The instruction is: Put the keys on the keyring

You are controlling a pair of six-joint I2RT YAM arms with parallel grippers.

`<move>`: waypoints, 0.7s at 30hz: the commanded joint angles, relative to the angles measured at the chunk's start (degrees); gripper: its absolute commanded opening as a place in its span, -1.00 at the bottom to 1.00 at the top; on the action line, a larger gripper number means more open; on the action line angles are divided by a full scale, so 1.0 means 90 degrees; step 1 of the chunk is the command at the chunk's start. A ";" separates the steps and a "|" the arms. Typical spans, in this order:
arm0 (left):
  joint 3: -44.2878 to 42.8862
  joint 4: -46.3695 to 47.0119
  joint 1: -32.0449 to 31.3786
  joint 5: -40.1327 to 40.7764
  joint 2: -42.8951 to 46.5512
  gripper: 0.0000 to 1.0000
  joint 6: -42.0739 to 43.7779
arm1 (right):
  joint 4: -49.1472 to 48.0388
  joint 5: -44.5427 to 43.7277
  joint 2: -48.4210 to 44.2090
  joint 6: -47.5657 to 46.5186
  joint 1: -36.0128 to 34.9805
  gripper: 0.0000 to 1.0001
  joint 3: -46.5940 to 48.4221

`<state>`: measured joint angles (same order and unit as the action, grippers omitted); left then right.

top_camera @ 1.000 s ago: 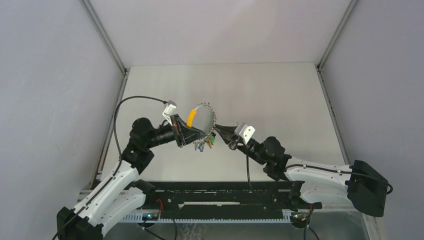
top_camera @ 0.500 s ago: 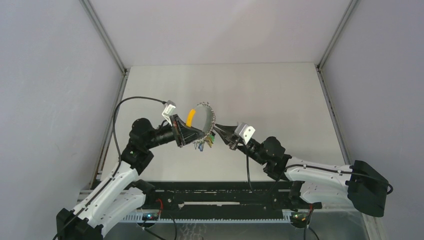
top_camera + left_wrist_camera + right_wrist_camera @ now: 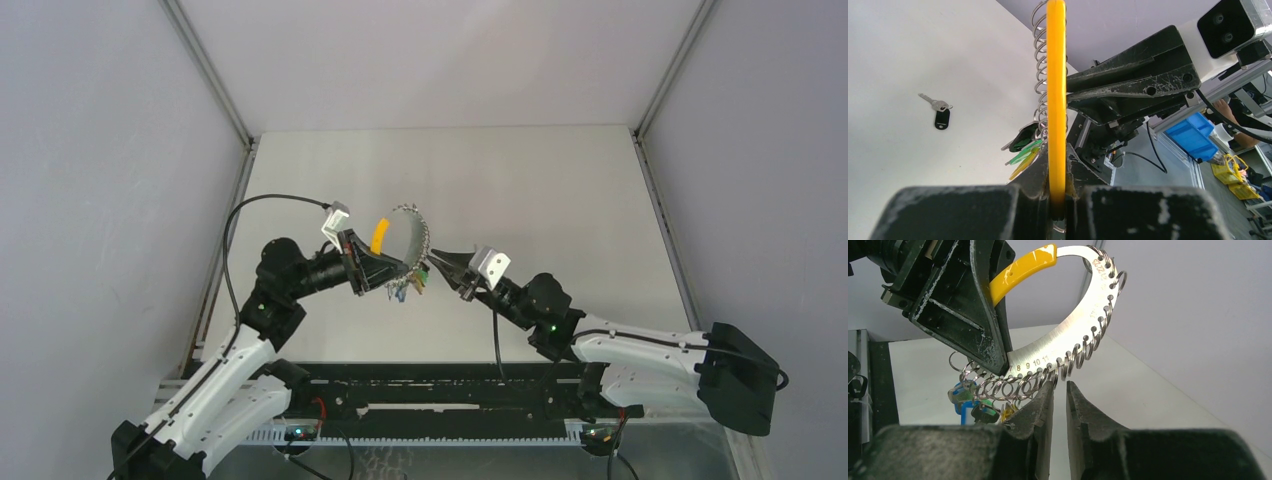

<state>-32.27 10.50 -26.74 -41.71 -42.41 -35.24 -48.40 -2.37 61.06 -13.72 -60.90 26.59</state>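
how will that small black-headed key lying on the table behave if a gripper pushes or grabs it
The key lies flat on the table, so a push would probably slide it, not roll it. It looks thin and small, likely light and hard to pinch from above. The silver blade looks rigid.

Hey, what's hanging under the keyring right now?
Green, blue and yellow tagged keys hang in a bunch from split rings on the keyring. Their lower ends are hidden behind the right jaws; the left jaws cover part of the ring.
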 commanded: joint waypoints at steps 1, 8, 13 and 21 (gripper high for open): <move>-0.0261 0.0240 -0.0008 0.0020 0.0149 -1.00 0.0210 | 0.0112 0.0178 -0.0425 -0.0076 -0.0049 -0.72 0.0029; -0.0284 0.0186 -0.0007 -0.0010 0.0109 -1.00 0.0283 | 0.0156 0.0160 -0.0610 -0.0136 -0.0040 -0.77 -0.0045; -0.0296 0.0182 -0.0010 -0.0085 0.0125 -1.00 0.0283 | 0.0088 0.0187 -0.0319 -0.0137 -0.0002 -0.86 -0.0006; -0.0301 0.0187 -0.0015 -0.0148 0.0118 -1.00 0.0293 | 0.0026 0.0206 -0.0098 -0.0133 0.0028 -0.88 0.0042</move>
<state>-32.27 9.45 -26.74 -42.13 -42.24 -33.82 -46.37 -0.97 60.05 -14.35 -60.82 26.26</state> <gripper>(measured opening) 0.085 0.065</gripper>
